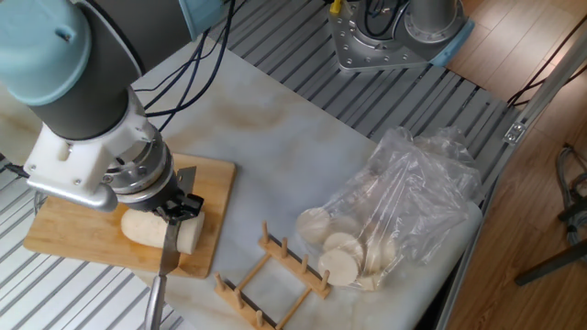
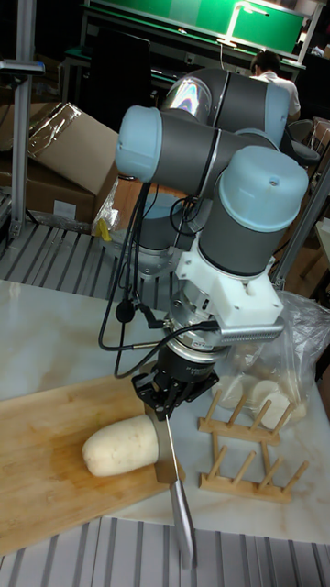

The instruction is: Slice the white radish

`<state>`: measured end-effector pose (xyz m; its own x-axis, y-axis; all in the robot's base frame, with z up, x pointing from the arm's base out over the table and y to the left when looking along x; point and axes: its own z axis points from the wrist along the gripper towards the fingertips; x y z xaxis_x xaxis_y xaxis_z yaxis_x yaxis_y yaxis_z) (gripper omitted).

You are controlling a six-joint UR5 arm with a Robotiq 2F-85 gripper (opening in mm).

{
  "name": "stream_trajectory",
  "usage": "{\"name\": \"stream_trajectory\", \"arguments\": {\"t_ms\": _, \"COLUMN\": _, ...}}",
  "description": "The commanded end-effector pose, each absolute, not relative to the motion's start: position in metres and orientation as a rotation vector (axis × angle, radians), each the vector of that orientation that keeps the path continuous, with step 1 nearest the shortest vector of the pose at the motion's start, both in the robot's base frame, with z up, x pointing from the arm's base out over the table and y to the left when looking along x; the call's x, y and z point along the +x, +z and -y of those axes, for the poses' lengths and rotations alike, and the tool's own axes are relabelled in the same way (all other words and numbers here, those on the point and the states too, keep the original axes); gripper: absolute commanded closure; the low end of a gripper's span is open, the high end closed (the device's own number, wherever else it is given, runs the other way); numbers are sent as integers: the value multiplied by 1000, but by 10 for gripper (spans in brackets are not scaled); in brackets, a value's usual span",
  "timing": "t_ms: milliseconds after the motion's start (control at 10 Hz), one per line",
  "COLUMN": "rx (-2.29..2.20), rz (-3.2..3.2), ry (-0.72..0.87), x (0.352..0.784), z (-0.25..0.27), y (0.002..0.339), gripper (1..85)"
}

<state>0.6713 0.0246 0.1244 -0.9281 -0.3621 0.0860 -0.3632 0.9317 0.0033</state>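
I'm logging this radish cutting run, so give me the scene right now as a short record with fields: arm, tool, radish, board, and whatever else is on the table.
arm: one arm bent low over the board, gripper shut on the knife
tool: knife, blade down on the white radish near its flat end, handle toward the table's front edge
white radish: lying on its side, rounded end away from the blade
cutting board: wooden, under the radish
wooden rack: beside the board, nothing in its slots
plastic bag: clear, holding pale round slices
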Motion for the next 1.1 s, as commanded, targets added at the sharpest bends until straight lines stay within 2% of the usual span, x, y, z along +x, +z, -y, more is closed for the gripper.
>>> {"name": "stream_trajectory", "arguments": {"t_ms": 0, "rx": 580, "rz": 2995, "ry": 1, "x": 661, "z": -22, "y": 124, "gripper": 843}}
{"name": "stream_trajectory", "arguments": {"t_ms": 200, "rx": 600, "rz": 2997, "ry": 12, "x": 657, "z": -14, "y": 116, "gripper": 843}}
{"name": "stream_trajectory", "arguments": {"t_ms": 1000, "rx": 599, "rz": 2979, "ry": 90, "x": 647, "z": -11, "y": 120, "gripper": 843}}
